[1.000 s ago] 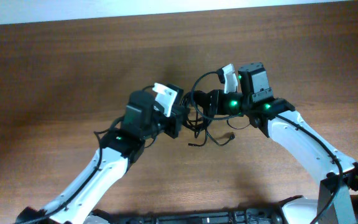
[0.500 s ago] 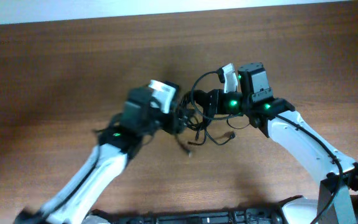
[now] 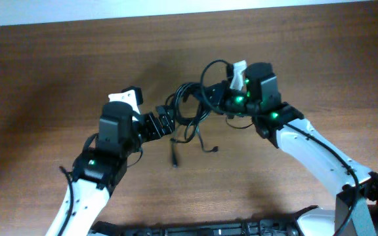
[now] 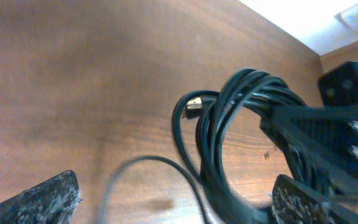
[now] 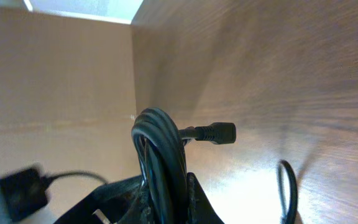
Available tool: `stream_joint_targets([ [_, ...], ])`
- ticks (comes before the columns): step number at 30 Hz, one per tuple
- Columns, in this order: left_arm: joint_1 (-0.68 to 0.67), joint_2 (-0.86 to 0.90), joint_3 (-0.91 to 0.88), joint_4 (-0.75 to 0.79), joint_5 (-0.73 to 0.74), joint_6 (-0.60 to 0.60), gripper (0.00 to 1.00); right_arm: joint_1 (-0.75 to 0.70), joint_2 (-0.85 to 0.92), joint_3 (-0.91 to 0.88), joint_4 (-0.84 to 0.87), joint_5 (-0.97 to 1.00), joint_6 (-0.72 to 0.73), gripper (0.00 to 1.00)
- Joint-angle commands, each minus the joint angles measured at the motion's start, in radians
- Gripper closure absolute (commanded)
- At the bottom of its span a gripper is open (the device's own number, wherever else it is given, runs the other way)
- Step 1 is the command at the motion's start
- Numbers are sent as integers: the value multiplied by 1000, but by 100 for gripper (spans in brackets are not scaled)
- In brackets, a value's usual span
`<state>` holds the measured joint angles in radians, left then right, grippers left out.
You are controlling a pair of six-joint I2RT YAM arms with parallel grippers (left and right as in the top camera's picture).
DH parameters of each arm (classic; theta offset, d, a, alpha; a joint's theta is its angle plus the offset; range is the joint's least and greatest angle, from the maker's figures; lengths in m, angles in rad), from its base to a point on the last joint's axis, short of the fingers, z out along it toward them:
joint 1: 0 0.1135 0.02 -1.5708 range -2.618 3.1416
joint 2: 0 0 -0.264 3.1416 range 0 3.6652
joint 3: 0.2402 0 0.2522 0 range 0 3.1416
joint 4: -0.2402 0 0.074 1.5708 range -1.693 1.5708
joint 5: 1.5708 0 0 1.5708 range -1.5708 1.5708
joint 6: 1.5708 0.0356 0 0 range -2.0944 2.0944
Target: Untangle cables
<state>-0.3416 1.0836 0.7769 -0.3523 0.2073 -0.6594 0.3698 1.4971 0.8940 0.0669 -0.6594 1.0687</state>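
Cables (image 3: 190,105) hang as one tangled black bundle over the middle of the table (image 3: 51,65), a little toward its far edge. Your right gripper (image 3: 220,101) is clamped tight on the bundle's right side, and the right wrist view shows several strands pinched together between its fingers. Your left gripper (image 3: 169,122) stands spread wide at the bundle's left side, gripping nothing; you cannot tell whether a finger touches a strand. Two loose ends (image 3: 174,156) trail from the bundle toward the near edge, apart from each other.

From above, the strands show as a ring of loops. The left wrist view shows them as a tight coil of loops with a metal-tipped plug (image 4: 194,106) poking out beside it. Just behind the coil, facing your open jaws, is the right gripper's dark body. The right wrist view adds a black plug (image 5: 215,132) sticking out sideways from the coil.
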Motion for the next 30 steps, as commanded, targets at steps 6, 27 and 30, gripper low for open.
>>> stream_joint_targets([
  [6,4,121,6,101,110,-163,30,51,-18,19,18,-18,-124,96],
  [27,109,185,6,139,-91,-98,100,182,-6,18,-161,41,-935,4],
  [30,109,162,6,138,-54,-115,100,274,35,18,-157,330,-934,4],
])
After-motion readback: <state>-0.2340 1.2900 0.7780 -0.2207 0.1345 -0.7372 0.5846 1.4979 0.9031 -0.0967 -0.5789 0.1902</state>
